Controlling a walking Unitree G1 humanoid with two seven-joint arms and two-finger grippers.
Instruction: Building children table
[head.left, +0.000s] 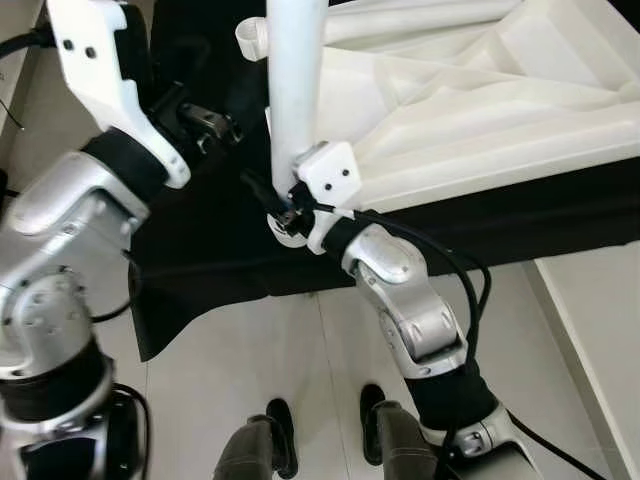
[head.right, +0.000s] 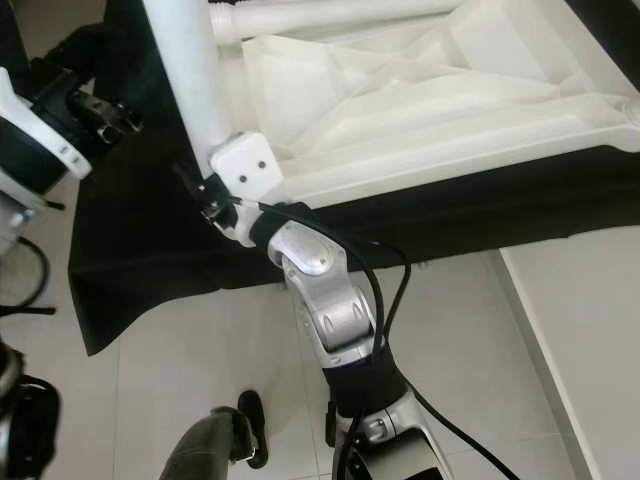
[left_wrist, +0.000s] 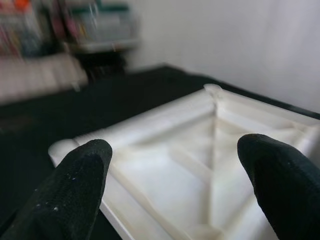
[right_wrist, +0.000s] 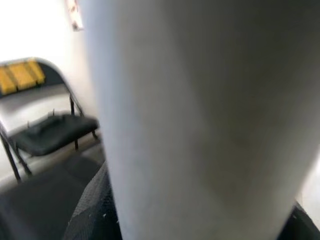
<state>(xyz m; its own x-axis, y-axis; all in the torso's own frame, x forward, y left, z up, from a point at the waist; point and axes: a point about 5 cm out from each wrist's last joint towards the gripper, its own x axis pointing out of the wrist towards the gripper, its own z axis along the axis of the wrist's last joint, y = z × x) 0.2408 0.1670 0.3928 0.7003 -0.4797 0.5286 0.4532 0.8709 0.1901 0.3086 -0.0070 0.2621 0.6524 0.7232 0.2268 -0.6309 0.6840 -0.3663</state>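
White plastic tabletop, underside up on black cloth, ribs exposed for fitting legs. Right claw clamped on white round leg, held upright at near-left corner socket. Left claw spread apart, hovering left.

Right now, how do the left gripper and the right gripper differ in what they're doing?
The right gripper is shut on the white table leg, holding it upright; the left gripper is open and holds nothing. The right gripper sits at the upturned tabletop's near corner; the left gripper hovers apart, aimed at it. Both have black fingers.
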